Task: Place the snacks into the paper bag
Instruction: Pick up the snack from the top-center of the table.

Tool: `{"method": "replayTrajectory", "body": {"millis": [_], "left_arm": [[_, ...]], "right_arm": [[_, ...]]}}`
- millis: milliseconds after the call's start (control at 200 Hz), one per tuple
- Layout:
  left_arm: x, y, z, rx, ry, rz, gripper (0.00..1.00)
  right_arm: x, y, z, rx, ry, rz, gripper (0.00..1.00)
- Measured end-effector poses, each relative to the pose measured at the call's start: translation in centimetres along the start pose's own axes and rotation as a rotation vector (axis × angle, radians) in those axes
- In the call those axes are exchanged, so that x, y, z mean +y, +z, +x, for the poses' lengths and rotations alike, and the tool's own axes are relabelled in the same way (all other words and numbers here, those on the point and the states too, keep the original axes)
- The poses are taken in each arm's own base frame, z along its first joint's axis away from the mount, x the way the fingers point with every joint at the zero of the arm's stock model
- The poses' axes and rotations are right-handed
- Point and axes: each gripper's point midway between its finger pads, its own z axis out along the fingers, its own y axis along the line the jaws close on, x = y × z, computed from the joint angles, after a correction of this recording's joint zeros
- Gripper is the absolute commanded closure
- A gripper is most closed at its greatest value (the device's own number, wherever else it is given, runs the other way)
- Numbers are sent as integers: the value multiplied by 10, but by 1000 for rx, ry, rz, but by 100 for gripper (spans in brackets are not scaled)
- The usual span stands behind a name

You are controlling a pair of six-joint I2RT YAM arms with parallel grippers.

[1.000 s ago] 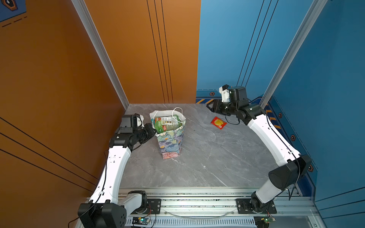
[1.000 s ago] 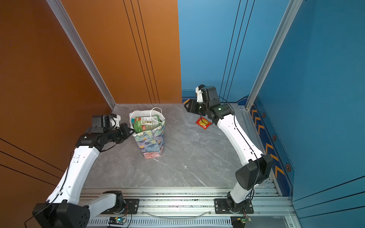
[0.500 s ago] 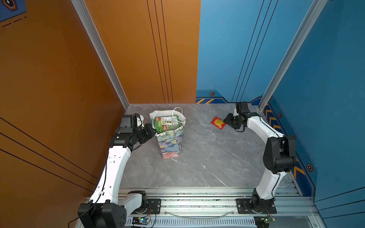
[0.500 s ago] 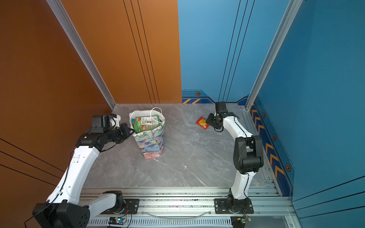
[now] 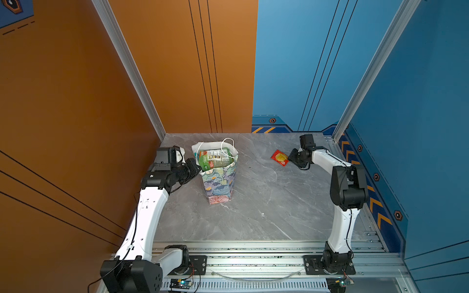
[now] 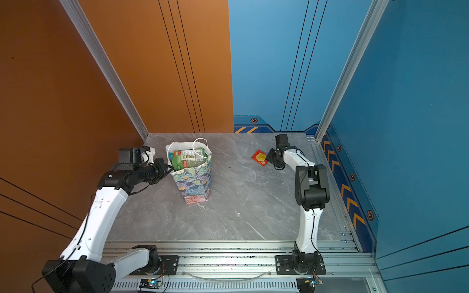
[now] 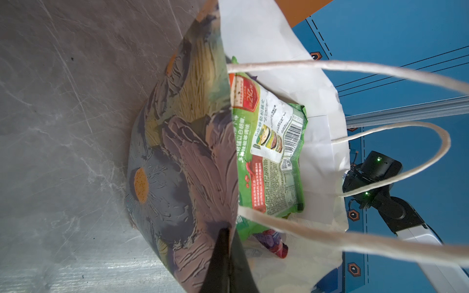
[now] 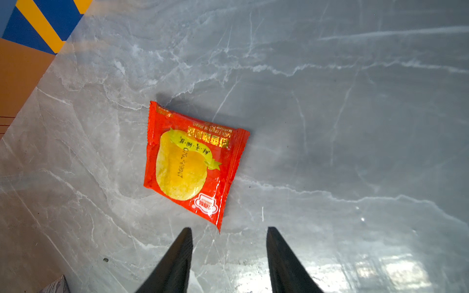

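Note:
The paper bag (image 5: 219,182) (image 6: 194,181) stands upright at the table's back left, flower-printed with white cord handles. A green snack packet (image 5: 214,158) (image 7: 274,157) sticks out of its mouth, and a purple one (image 7: 271,241) lies deeper inside. My left gripper (image 5: 196,165) (image 7: 227,232) is shut on the bag's near rim. A small red snack packet (image 5: 279,157) (image 6: 260,157) (image 8: 193,162) lies flat at the back right. My right gripper (image 5: 290,158) (image 8: 229,229) is low over the table, open, its fingertips just short of the packet's corner, with nothing between them.
The grey marble table (image 5: 266,203) is walled by an orange panel (image 5: 177,76) behind and at the left, and by blue panels (image 5: 418,126) at the right. A metal rail (image 5: 253,256) runs along the front edge. The right arm's elbow (image 5: 347,187) stands folded near the right wall.
The right arm has folded back and dropped its gripper from above the back wall's foot down to the table beside the red packet. The left arm and the bag have not moved.

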Motion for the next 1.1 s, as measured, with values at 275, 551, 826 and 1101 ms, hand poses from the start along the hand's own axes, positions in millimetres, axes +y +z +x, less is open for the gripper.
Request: {"method": "replayTrajectory", "body": {"millis": [275, 551, 826, 1101], "left_arm": [[0, 0, 0, 0, 0, -1, 100], [0, 1, -1, 1, 0, 0, 100], [1, 1, -2, -2, -4, -3, 100], [2, 1, -2, -3, -5, -4, 100]], "right_arm": [[-7, 31, 4, 22, 30, 10, 52], [3, 43, -5, 13, 67, -47, 54], [10, 57, -15, 5, 119, -112, 91], [10, 57, -14, 19, 181, -148, 100]]}}
